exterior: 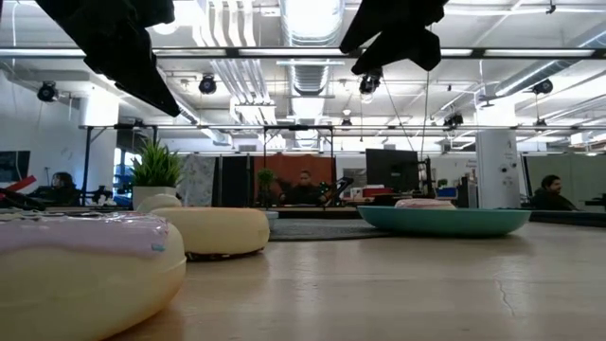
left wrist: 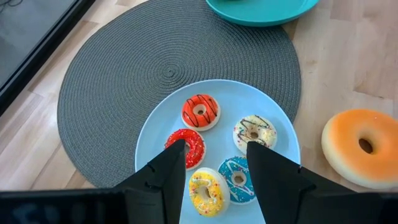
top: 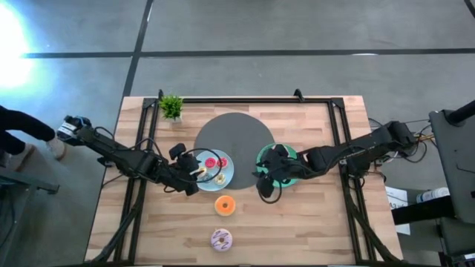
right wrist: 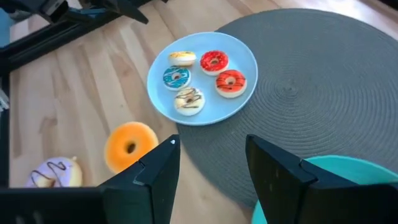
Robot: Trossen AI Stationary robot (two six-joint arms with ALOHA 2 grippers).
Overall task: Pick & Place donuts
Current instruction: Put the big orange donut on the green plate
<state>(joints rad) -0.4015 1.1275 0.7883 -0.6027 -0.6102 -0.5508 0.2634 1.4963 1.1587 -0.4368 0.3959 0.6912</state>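
L gripper (left wrist: 211, 168) open over blue plate (left wrist: 280, 118); R gripper (right wrist: 211, 163) open, prob. empty, above green plate (right wrist: 348, 171).

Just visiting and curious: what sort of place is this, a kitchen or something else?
Not a kitchen; likely a lab or open office workshop. Beyond the wooden table are exposed ceiling ducts, computer monitors and seated people. The donuts look like toys.

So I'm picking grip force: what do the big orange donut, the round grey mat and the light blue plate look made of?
Orange donut: looks like soft foam or rubber with a smooth matte skin and rounded, puffy edges, though that is a guess. Grey mat: woven fibre or cord, its spiral ribbing showing. Light blue plate: probably hard plastic, with an even colour, faint sheen and thin rim.
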